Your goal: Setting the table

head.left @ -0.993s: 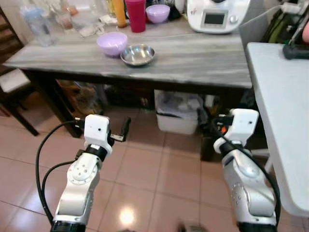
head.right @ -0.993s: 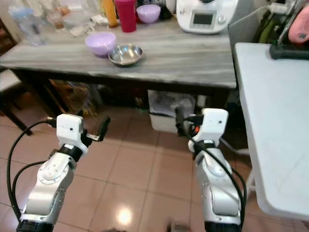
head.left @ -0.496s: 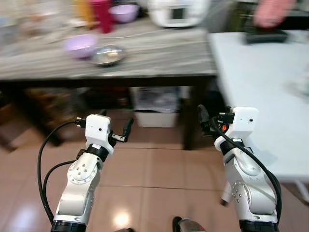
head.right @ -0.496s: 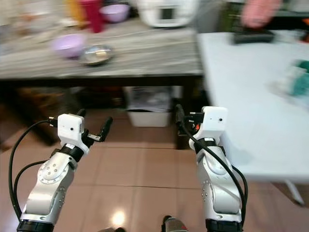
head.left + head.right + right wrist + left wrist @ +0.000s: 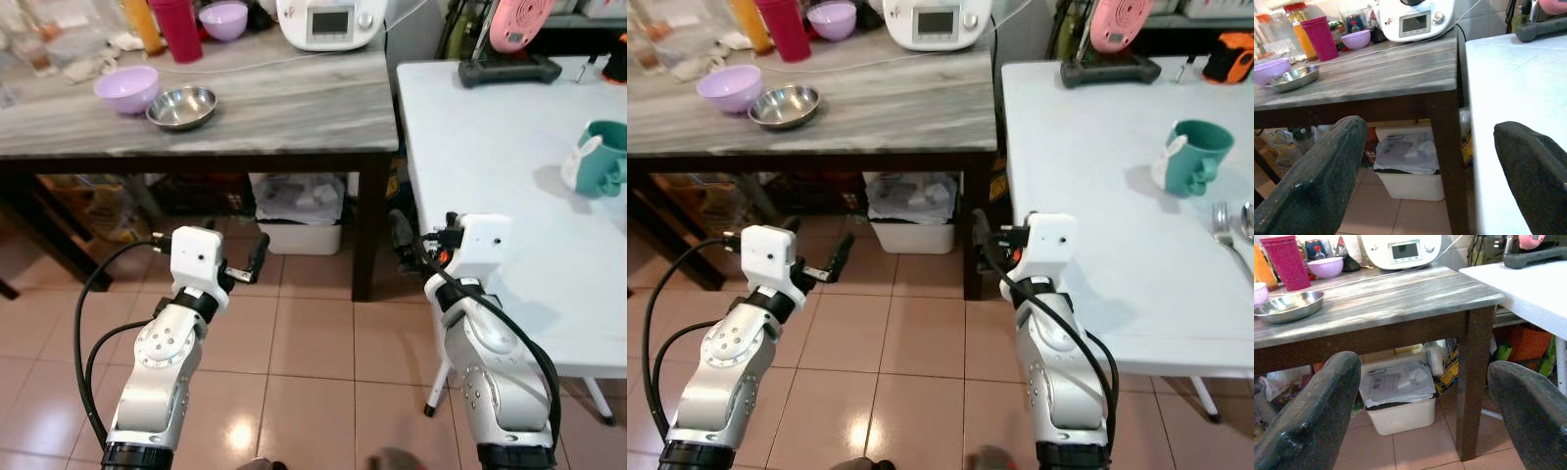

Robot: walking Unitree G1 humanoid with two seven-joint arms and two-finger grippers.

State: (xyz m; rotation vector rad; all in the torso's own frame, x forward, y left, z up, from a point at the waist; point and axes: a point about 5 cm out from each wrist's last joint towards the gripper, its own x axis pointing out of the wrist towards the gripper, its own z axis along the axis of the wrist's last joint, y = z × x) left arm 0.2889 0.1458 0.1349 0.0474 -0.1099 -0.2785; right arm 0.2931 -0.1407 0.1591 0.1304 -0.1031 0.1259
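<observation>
White counter [image 5: 1087, 196], right of scene: teal mug [image 5: 1193, 157] and, at the far edge, a fork [image 5: 1227, 227] beside part of a spoon; setting judged barely begun, most places still bare. Grey counter [image 5: 294, 103], left of scene: supply of wares, namely white appliance [image 5: 329, 22], red cup [image 5: 180, 27], steel bowl [image 5: 181, 107] just beside a purple bowl [image 5: 127, 89], second purple bowl [image 5: 224, 20] at the back. Judged remaining: fetching bowls and cup across to the white counter. Tiled floor [image 5: 313, 343] below, with a bin [image 5: 300, 211] under the grey counter. Left gripper [image 5: 1425, 406]: low before the grey counter, fingers [image 5: 1317, 411] wide apart, holding and touching nothing. Right gripper [image 5: 1435, 176]: near the corner between both counters, fingers [image 5: 1317, 171] likewise wide apart, empty.
</observation>
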